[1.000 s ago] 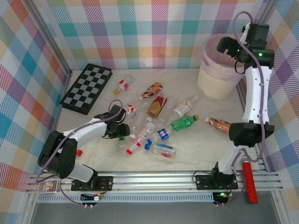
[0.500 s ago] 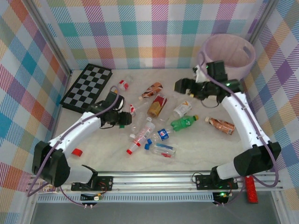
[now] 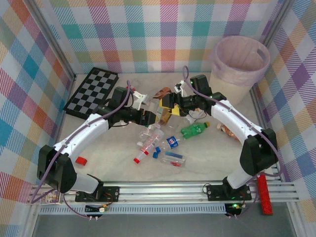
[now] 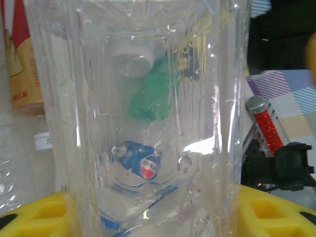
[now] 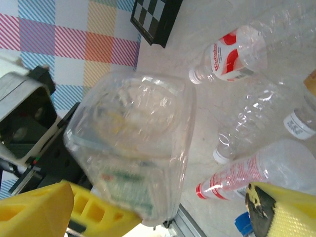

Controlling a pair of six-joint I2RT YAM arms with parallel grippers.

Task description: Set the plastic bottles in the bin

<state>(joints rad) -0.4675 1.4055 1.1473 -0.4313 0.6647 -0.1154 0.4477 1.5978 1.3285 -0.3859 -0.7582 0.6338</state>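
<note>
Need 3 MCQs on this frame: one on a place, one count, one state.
1. Where does the bin stand?
A) far right corner
B) near left corner
C) in the middle of the bottles

2. How many green bottles are there?
A) none
B) one
C) three

3. What state is the left hand in?
A) open, empty
B) shut, nothing in it
C) shut on a clear bottle

Answers:
1 A: in the top view the bin is at the far right, apart from the bottles.
2 B: a single green bottle lies among the others.
3 C: its wrist view has the clear bottle clamped between its fingers.
</note>
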